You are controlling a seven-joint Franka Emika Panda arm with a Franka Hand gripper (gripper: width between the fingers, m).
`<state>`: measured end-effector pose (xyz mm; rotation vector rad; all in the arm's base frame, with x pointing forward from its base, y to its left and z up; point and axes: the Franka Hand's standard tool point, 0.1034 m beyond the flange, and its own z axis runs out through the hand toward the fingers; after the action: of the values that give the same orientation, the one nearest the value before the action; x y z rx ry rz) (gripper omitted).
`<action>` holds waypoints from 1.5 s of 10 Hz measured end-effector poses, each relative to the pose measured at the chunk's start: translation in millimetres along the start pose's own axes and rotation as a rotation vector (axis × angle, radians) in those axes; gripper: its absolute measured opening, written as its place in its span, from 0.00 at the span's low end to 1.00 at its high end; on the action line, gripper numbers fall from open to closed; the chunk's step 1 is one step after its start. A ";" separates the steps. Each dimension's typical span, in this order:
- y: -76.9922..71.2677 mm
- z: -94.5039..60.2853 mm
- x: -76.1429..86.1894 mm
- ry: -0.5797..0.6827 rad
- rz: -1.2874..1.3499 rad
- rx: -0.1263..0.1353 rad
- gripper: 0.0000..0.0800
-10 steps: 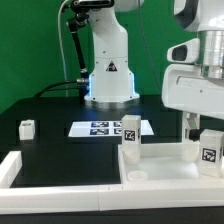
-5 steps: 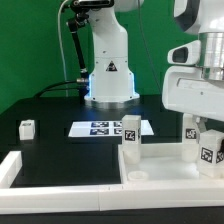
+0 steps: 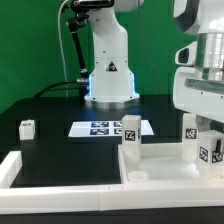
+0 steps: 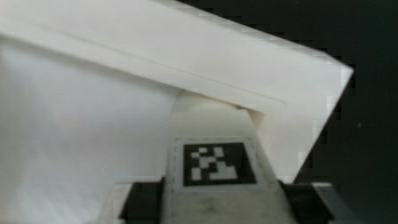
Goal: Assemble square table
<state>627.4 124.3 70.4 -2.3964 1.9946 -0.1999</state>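
Far left: a loose leg block (image 3: 27, 127) is lying on the black table, well apart from everything else.
Front left: the long border bars (image 3: 12, 168) are framing the work area. They are no part of the table.
Centre back: the marker board (image 3: 100, 128) is lying flat in front of the robot's base.
Centre: an upright leg (image 3: 130, 135) is standing on the square panel (image 3: 160, 172), near its rim.
Panel: it is lying flat at the front, reaching toward the exterior view's right, with its raised rim facing up.
Right: the gripper (image 3: 203, 128) is hanging over the panel's far right part, with the held leg (image 3: 210, 152) below it.
Fingers: in the wrist view the two dark pads (image 4: 139, 200) are pressing on both sides of the held leg (image 4: 214, 165), so the jaws are clamping it.
Leg position: its far end is pointing into the panel's corner. I cannot tell whether it is seated.
Handling: the leg is looking like light, stiff, smooth plastic. It is likely to slip or twist under a loose pinch, but not to bend.
Hold point: gripping the two flat opposite faces near the upper end is looking best, as that is leaving the lower end free for the corner.
Risk: the light panel is probably sliding if it is pushed sideways.
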 end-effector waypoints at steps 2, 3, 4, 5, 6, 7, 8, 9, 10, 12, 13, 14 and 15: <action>0.0 1.1 -0.7 -0.072 0.341 0.001 0.36; -0.9 1.9 -2.9 -0.097 0.495 0.017 0.36; -2.7 2.6 -5.1 -0.115 0.648 0.043 0.36; -3.4 3.3 -6.1 -0.144 0.729 0.081 0.36; -2.9 3.3 -6.1 -0.155 0.752 0.103 0.36; -2.6 3.0 -6.2 -0.155 0.757 0.101 0.36; -2.3 3.4 -6.0 -0.152 0.711 0.104 0.36; -2.4 3.3 -6.0 -0.148 0.673 0.106 0.58; -3.4 1.6 -6.4 -0.118 0.448 0.119 0.73; -7.7 -1.2 -3.8 -0.066 0.080 0.190 0.80; -5.9 0.2 -3.8 -0.065 0.065 0.182 0.81; -6.1 0.1 -3.2 -0.060 0.019 0.184 0.81; -6.0 0.5 -2.3 -0.047 -0.077 0.185 0.81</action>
<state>632.9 127.6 70.3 -2.3411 1.7804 -0.3120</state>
